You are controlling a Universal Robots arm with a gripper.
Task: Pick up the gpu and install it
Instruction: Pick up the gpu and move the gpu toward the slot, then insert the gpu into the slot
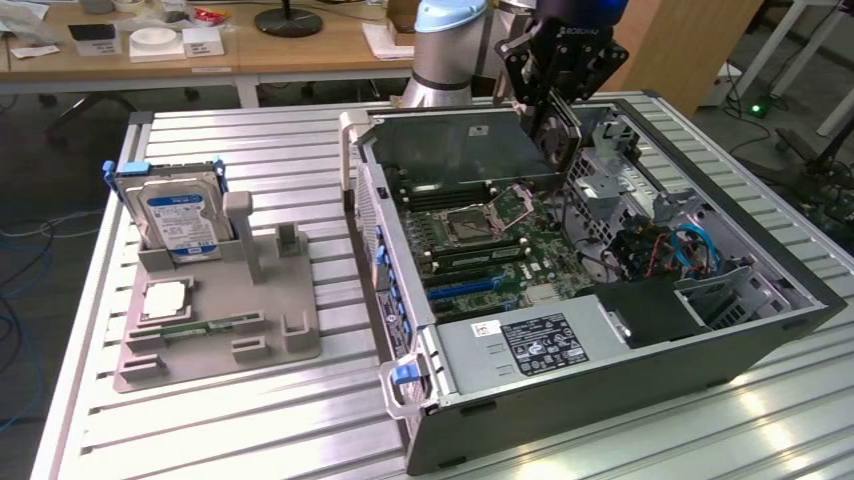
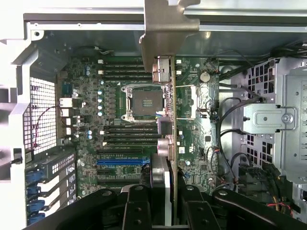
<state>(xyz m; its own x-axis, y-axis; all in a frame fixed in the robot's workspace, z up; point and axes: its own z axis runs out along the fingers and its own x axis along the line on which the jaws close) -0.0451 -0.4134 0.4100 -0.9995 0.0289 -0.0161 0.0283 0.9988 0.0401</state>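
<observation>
Slatted table (image 1: 254,160), open computer case (image 1: 601,385), fingers (image 2: 136,207) closed narrowly on gpu (image 2: 163,72)

exterior: high, oblique, wide | wrist: close, seemingly overhead | shared: motherboard (image 1: 534,250) (image 2: 86,163)

You're seeing the gpu (image 1: 566,138) hanging on edge, upright, over the far end of the open case (image 1: 601,400), clear of the board inside. It's showing as a thin dark card with a green board edge. Its silver bracket (image 2: 168,28) is sitting at the end away from the gripper (image 1: 558,105), which is clamping it.
</observation>
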